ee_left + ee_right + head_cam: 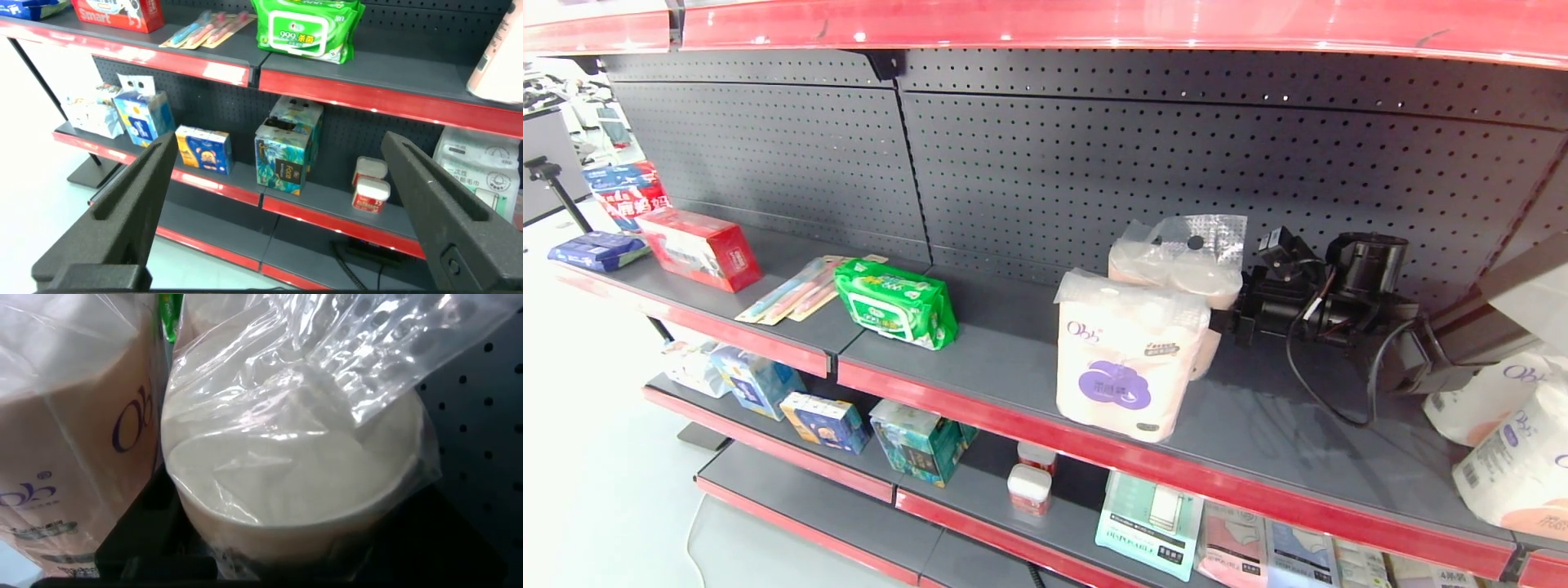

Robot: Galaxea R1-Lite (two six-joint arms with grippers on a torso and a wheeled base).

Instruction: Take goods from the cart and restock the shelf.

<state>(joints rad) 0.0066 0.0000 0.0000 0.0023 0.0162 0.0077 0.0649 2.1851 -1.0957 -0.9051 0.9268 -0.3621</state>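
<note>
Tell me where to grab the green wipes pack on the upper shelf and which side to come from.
Take the green wipes pack across its shorter span at the middle, coming from the front and above. It lies flat near the front edge of the shelf, soft and pillow-shaped, so it probably pinches best there; the toothbrushes crowd its left end.

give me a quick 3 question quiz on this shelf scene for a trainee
1. True or false: the left gripper holds a pack.
2. What lies between the red box and the green wet wipes pack? A toothbrushes B batteries C a bottle
3. Fill in: the right gripper is at the bag of tissue rolls standing ____ the purple-printed tissue pack.
Key: 1 false; 2 A; 3 behind
</note>
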